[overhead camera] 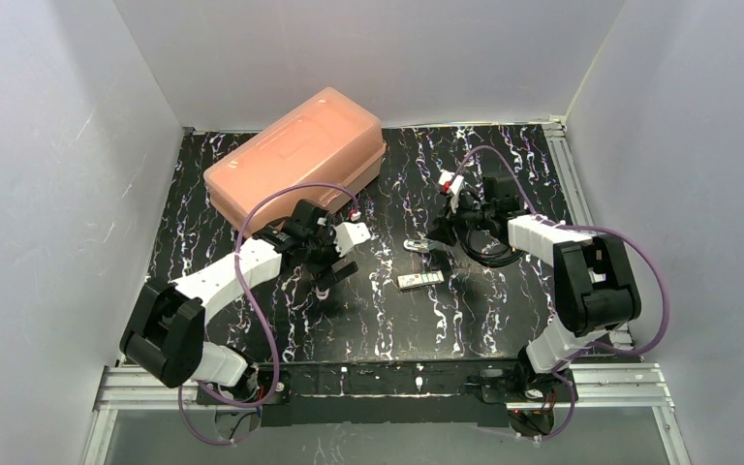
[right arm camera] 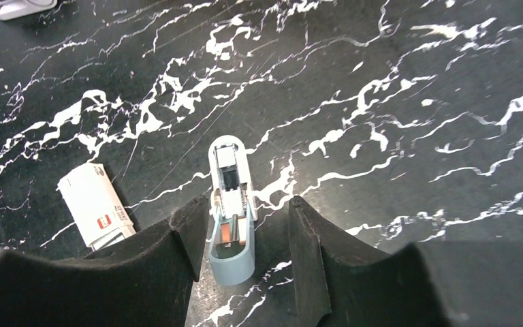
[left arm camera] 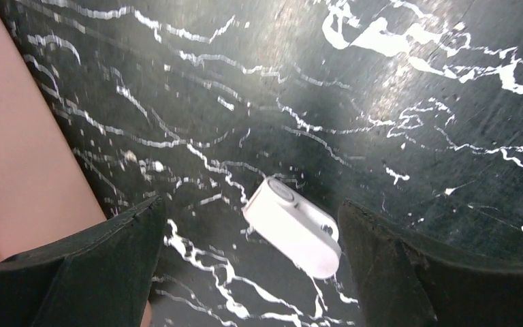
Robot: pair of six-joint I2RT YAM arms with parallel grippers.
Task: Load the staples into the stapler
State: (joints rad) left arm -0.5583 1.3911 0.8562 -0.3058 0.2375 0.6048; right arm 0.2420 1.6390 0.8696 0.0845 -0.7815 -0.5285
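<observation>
The stapler (right arm camera: 231, 204) is a small pale grey-white body lying open on the black marbled table (overhead camera: 504, 320), its metal channel facing up. It also shows in the top view (overhead camera: 424, 246). My right gripper (right arm camera: 245, 204) is open, with one finger on each side of the stapler's rear end. A gap remains on the right side. In the top view the right gripper (overhead camera: 444, 231) sits just right of the stapler. My left gripper (left arm camera: 250, 203) is wide open above a small white rounded block (left arm camera: 293, 227) on the table. In the top view the left gripper (overhead camera: 334, 271) is left of centre.
A small white box with a red label (right arm camera: 95, 204) lies beside the stapler, nearer the front in the top view (overhead camera: 418, 281). A large pink lidded box (overhead camera: 295, 160) stands at the back left, close to the left gripper (left arm camera: 13, 136). A black cable coil (overhead camera: 489, 254) lies by the right arm.
</observation>
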